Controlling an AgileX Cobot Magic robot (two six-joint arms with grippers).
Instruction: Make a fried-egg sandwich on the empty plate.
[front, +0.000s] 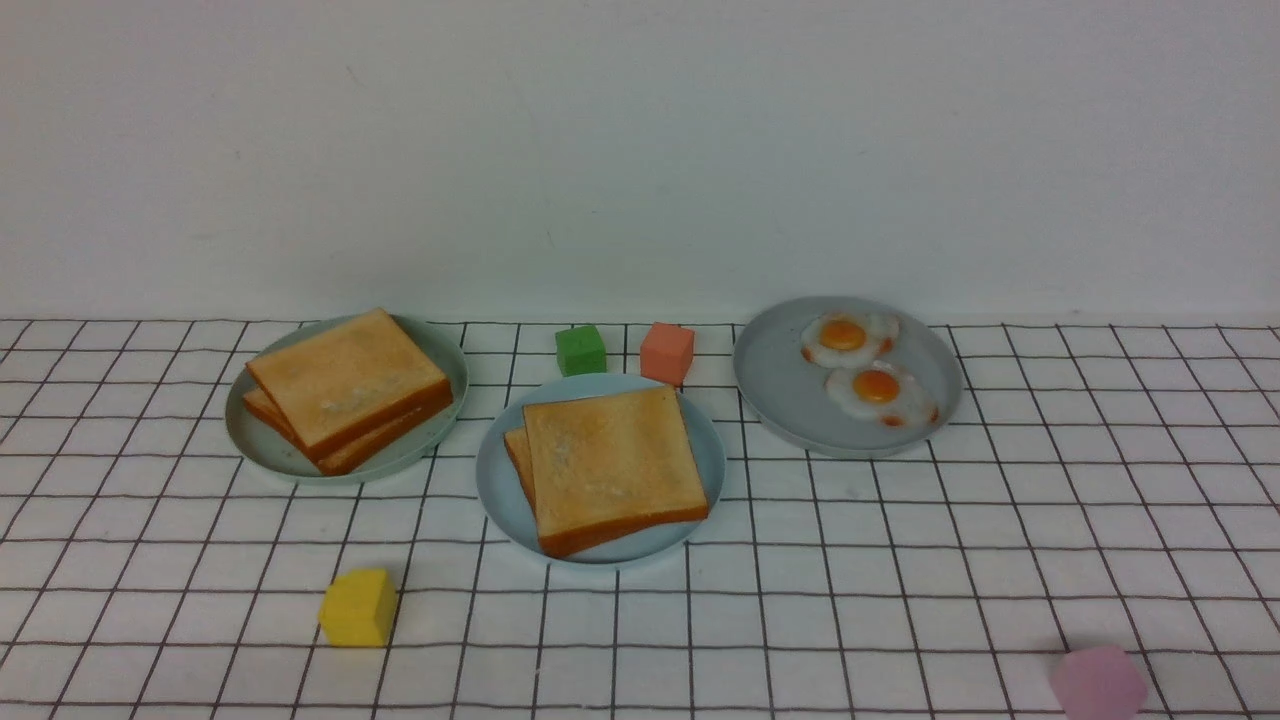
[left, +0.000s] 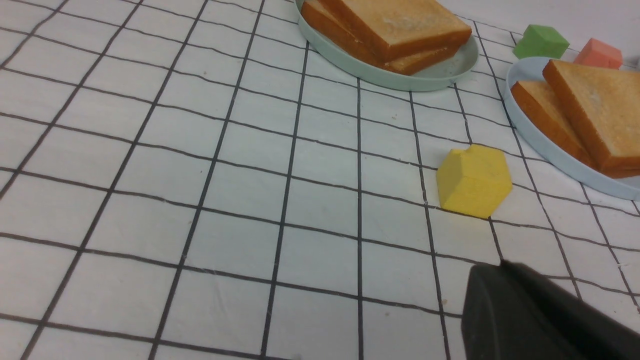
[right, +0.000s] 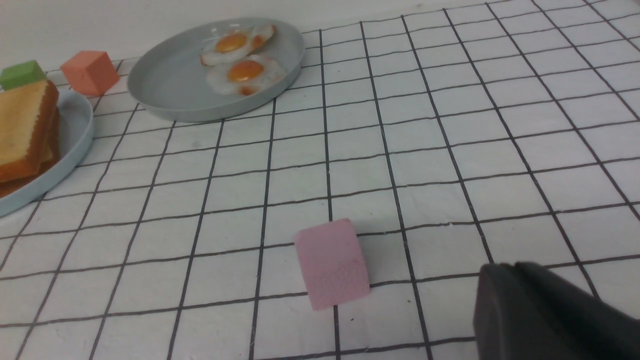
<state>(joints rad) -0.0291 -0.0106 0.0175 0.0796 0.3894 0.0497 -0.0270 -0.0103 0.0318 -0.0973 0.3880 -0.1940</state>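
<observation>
The sky-blue plate (front: 497, 492) sits in the middle of the table with two toast slices (front: 610, 465) stacked on it, the upper one shifted right. No egg shows between them. Two fried eggs (front: 862, 365) lie on the grey plate (front: 785, 385) at the back right. Two more toast slices (front: 345, 380) lie on the grey-green plate (front: 262, 445) at the back left. Neither arm shows in the front view. My left gripper (left: 500, 266) is shut and empty, near a yellow cube (left: 473, 180). My right gripper (right: 505, 267) is shut and empty, near a pink cube (right: 331, 262).
A green cube (front: 581, 350) and a salmon cube (front: 667, 353) stand just behind the blue plate. The yellow cube (front: 358, 607) is front left and the pink cube (front: 1097, 683) is front right. A white wall closes the back of the gridded cloth.
</observation>
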